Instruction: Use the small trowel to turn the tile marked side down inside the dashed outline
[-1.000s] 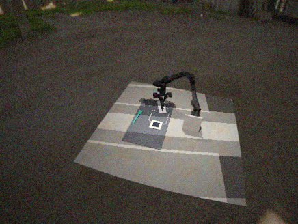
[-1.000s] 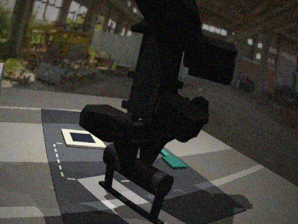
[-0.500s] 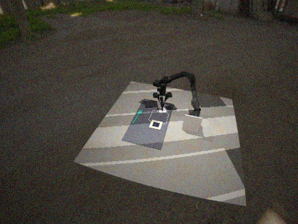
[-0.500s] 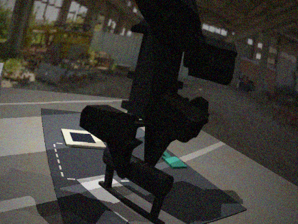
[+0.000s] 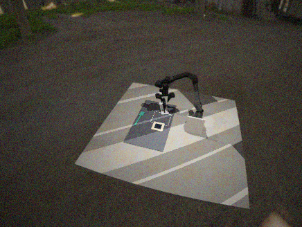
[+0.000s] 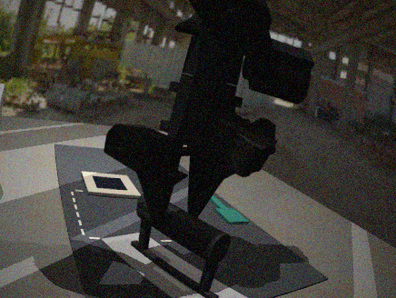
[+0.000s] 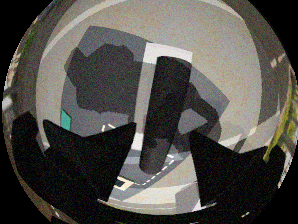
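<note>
The tile [image 5: 158, 126] [image 6: 110, 183] is a pale square with a dark centre facing up. It lies flat on the grey mat [image 5: 145, 138] [image 6: 68, 159] at the edge of the dashed outline [image 5: 170, 120] [image 6: 77, 213]. The trowel has a dark cylindrical handle [image 6: 191, 232] [image 7: 162, 103] and a pale flat blade [image 5: 165, 111] [image 6: 124, 245]. It lies low on the mat at the far side of the outline, apart from the tile. My gripper [image 5: 163, 105] [image 6: 177, 206] [image 7: 162, 137] is directly over it. The fingers stand open on either side of the handle.
A teal flat tool [image 5: 139, 118] [image 6: 229, 213] [image 7: 65, 120] lies on the mat's left edge. A grey block [image 5: 195, 127] stands beside the arm's base [image 5: 196, 113]. The striped table top [image 5: 180, 166] ends in dark ground all around.
</note>
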